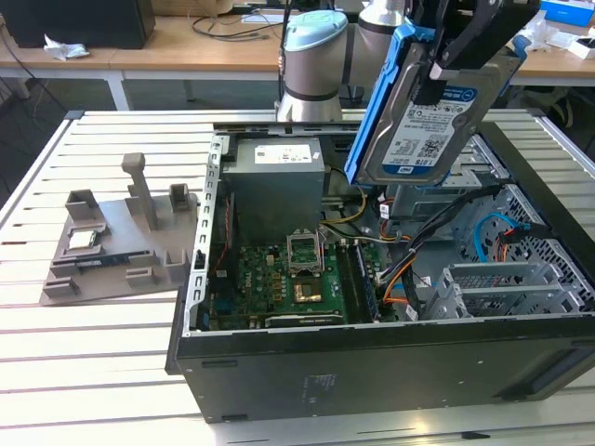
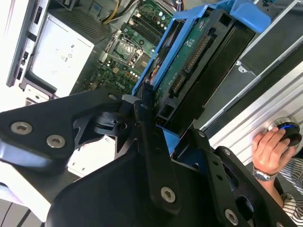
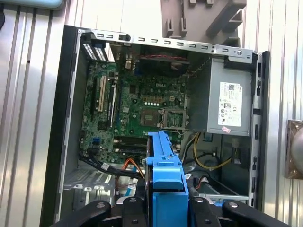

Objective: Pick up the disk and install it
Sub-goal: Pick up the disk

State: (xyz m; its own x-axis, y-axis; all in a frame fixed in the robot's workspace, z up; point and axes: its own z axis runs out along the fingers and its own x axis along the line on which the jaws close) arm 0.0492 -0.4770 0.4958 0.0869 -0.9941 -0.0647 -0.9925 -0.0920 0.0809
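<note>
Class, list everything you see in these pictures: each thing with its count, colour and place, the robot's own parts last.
disk: one, silver in a blue bracket, tilted above the open case
computer case: one, black, on the table
motherboard: one, green, inside the case
power supply: one, grey, inside the case
holder: one, grey, at the exterior view's left of the case
processor chip: one, silver, on the holder
table: one, white, slatted
hand: one, a person's, on a round knob
arm: one, grey, behind the case
gripper: one, black, shut on the disk
</note>
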